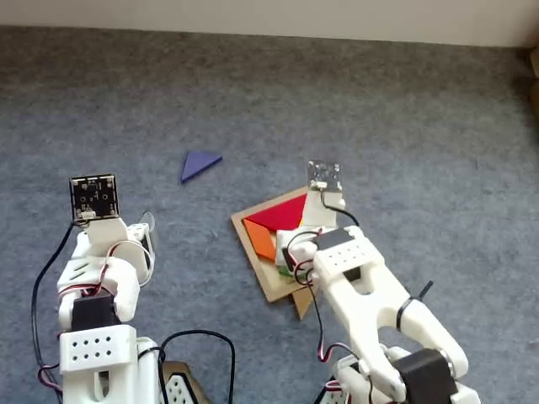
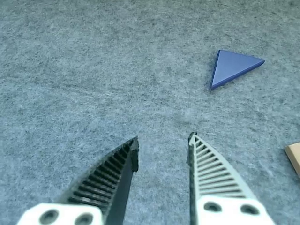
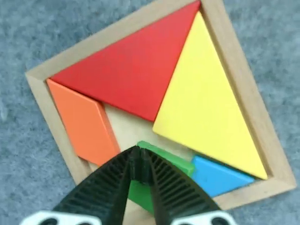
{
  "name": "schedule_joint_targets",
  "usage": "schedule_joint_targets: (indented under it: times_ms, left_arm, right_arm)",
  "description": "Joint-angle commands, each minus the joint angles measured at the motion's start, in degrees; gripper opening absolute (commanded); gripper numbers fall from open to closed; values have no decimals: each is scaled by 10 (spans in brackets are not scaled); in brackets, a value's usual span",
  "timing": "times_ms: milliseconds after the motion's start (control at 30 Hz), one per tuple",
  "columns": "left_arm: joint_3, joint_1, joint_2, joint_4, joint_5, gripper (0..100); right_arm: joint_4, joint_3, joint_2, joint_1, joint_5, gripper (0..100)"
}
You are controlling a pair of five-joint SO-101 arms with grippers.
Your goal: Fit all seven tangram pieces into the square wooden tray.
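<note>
My left gripper [image 2: 163,139] above grey carpet [image 2: 84,70]; jaws parted, bare carpet between; blue triangle [image 2: 232,67] flat on carpet beyond my tips, well apart; corner of wooden tray [image 2: 294,157] at view's edge.

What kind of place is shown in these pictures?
Probably an indoor robot practice bench: grey carpet-like covering, two small white robot arms, and a wooden tangram tray; a pale wall runs behind.

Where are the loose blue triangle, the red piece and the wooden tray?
Blue triangle [image 2: 232,67]: left wrist view, centre of its face.
Red piece [image 3: 136,75]: right wrist view, centre of its face.
Tray [image 3: 246,93]: right wrist view, its bare rim.
</note>
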Motion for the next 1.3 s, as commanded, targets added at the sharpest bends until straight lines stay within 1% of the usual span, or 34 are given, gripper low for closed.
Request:
schedule_joint_targets:
  times_ms: [0, 167, 300, 467, 600, 733, 867, 933, 1067, 1267]
  left_arm:
    - [-5, -3, -8, -9, -4, 190]
    - [-5, -2, -8, -9, -4, 190]
    - [-5, -2, -8, -9, -4, 190]
    - [-5, -2, -8, -9, -4, 190]
    - [-5, -2, -8, -9, -4, 190]
    - [-5, -2, -8, -9, -4, 190]
    - [-5, -3, -8, -9, -4, 190]
    - [-5, -4, -8, -9, -4, 190]
    - [-5, -5, -8, -9, -4, 190]
    - [-5, -5, -8, -9, -4, 190]
  right_arm:
    - [-29, -16, 25, 7, 8, 18]
    - [-34, -16, 0, 8, 8, 18]
    - [-29, -2, -100, 9, 8, 18]
    - [-13, 65, -192, 7, 8, 18]
    - [-13, 81, -177, 6, 8, 19]
    - [-7, 80, -119, 7, 13, 19]
    - [11, 64, -63, 25, 64, 19]
    - [12, 42, -57, 52, 76, 19]
    - [12, 23, -72, 102, 98, 19]
    - [14, 28, -160, 105, 103, 19]
